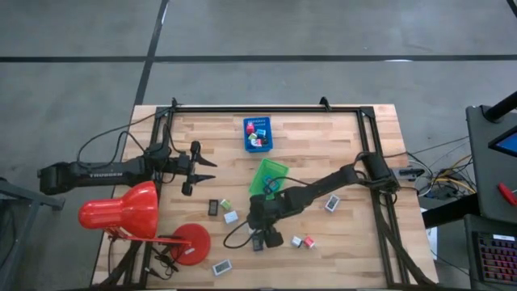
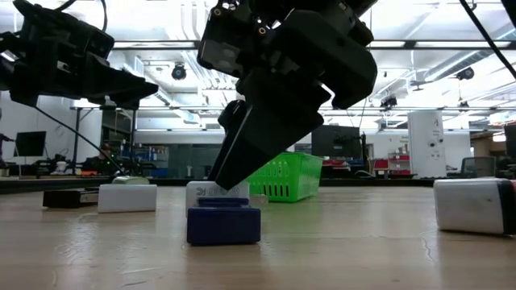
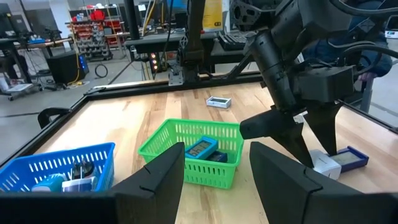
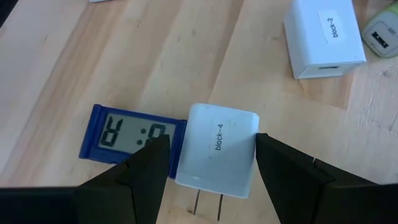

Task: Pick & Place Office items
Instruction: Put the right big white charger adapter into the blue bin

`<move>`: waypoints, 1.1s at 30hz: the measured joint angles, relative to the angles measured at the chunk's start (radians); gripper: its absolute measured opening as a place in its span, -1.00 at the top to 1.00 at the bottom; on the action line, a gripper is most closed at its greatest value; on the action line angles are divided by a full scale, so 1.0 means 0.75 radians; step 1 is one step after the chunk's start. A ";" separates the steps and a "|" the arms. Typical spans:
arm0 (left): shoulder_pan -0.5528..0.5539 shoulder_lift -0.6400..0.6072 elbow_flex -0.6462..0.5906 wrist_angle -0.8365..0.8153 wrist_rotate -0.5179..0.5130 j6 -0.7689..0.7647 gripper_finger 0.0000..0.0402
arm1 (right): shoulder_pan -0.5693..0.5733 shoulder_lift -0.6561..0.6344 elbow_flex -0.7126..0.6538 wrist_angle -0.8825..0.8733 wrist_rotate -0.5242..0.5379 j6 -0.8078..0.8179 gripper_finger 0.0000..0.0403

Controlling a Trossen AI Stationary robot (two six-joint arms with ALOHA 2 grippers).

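Between the right gripper's (image 4: 211, 165) fingers, near the table's front middle, sits the white charger block labelled block-4 (image 4: 219, 149), prongs toward my wrist camera and touching a small blue digital clock (image 4: 132, 135) on its one side. My right fingers straddle the block without visibly pressing it, so I judge them parted and the grasp not yet made. The step is picking this block; next I must squeeze, lift without dragging the clock, and carry it to the blue basket farther back. A second white block, block-2 (image 4: 325, 37), lies nearby. I count two baskets, a green one and the blue one (image 1: 258, 134) farther back, and roughly nine loose items. My left gripper (image 1: 212, 170) hovers released at the left, above the red desk lamp (image 1: 121, 211).
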 joint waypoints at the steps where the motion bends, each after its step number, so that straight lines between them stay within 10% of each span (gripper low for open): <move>1: 0.000 0.000 0.000 0.000 0.000 0.000 0.08 | 0.000 0.001 0.000 0.000 0.001 0.000 -0.14; 33: 0.000 0.000 0.000 0.000 -0.006 0.002 0.08 | -0.001 0.002 -0.005 -0.044 0.047 -0.006 -0.14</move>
